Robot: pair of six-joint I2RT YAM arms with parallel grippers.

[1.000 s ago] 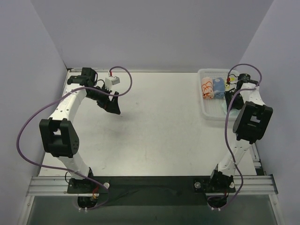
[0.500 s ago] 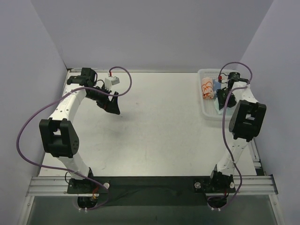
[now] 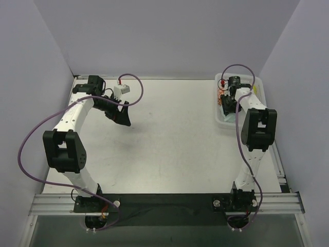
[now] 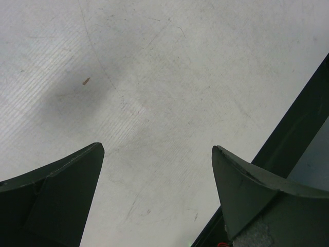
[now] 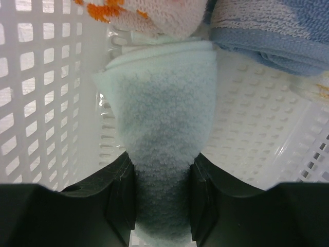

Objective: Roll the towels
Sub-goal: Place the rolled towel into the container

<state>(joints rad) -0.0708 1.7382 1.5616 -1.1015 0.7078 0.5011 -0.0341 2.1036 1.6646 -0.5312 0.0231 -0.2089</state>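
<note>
The right hand (image 5: 162, 172) is pinching a rolled pale mint-green towel (image 5: 163, 118) between its two dark fingers, and the fluffy terry roll is bulging out beyond the grip. The roll is lying inside the white slotted plastic basket (image 5: 36, 103) at the far right of the desk, just beside a white-with-orange towel (image 5: 154, 13) and a looped blue towel (image 5: 272, 31). The right arm is reaching far forward, wrist bending down over the basket. The left hand (image 4: 157, 152) is hanging spread wide, holding nothing, above the scuffed pale desk (image 4: 154, 67) at far left.
</note>
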